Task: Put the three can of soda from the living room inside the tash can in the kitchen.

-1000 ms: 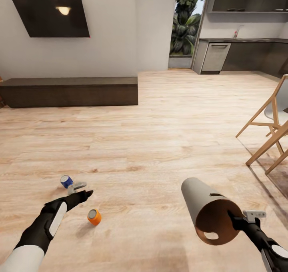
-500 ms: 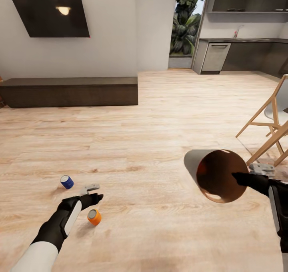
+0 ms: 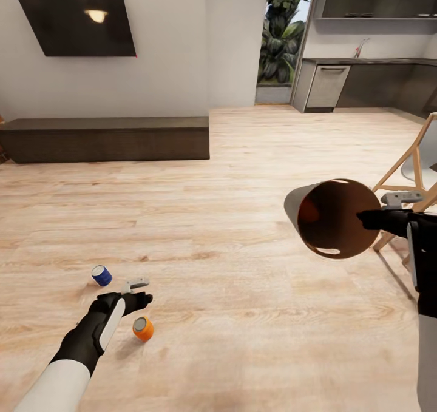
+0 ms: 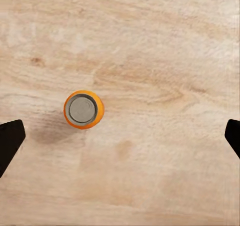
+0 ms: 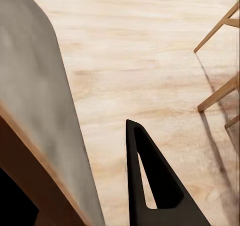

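On the wooden floor lie two soda cans: a dark blue one [image 3: 101, 275] and an orange one [image 3: 143, 328], silver top showing [image 4: 83, 110]. My left gripper [image 3: 141, 300] hovers over the floor between them, just above the orange can. It is open wide [image 4: 120, 138], and the can sits off-centre between the fingertips [image 4: 10, 142]. My right gripper [image 3: 370, 219] is shut on the rim of the tash can [image 3: 331, 218], held in the air on its side with the brown inside facing me. An orange shape [image 3: 308, 210] shows inside; I cannot tell what it is. One finger [image 5: 150, 186] lies along the bin's grey wall [image 5: 40, 96].
A long low dark bench [image 3: 106, 138] runs along the far wall under a black TV [image 3: 76, 17]. A wooden chair [image 3: 413, 187] stands close to my right arm. Kitchen cabinets [image 3: 364, 84] and a planted doorway [image 3: 282, 36] lie at the back right.
My right arm has lifted the bin higher and turned its mouth toward me. My left gripper has moved from beside the blue can toward the orange one.
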